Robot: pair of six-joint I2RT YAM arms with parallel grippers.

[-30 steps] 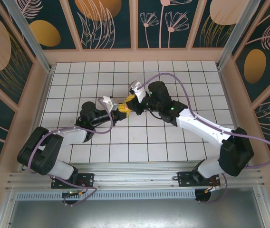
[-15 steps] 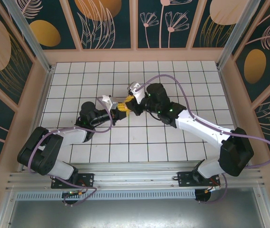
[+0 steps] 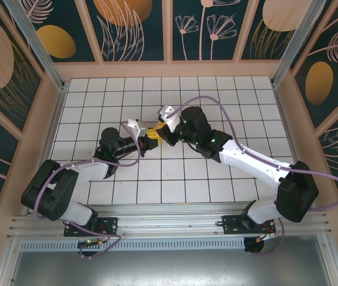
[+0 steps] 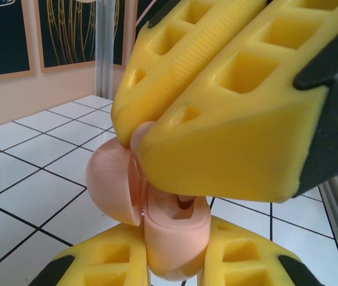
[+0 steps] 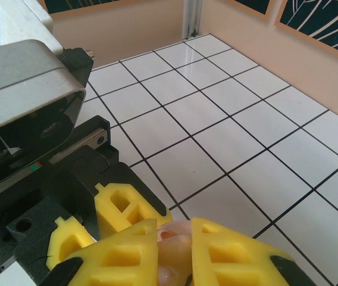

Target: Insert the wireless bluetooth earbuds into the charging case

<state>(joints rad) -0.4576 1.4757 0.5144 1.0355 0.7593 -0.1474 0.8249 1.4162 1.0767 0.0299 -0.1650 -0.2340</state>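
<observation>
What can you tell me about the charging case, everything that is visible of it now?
The charging case is small, rounded, pale pink, and looks like smooth plastic. It is open: the domed lid stands out to one side, and a hollow shows in the base. The left gripper is shut on the base, holding it over the white gridded table. The right gripper, pinching an earbud, hangs close over the opening; contact cannot be judged.

We are counting two grippers, the left gripper (image 4: 172, 265) and the right gripper (image 5: 175, 253), one charging case (image 4: 175, 229) and one earbud (image 4: 138, 136).
</observation>
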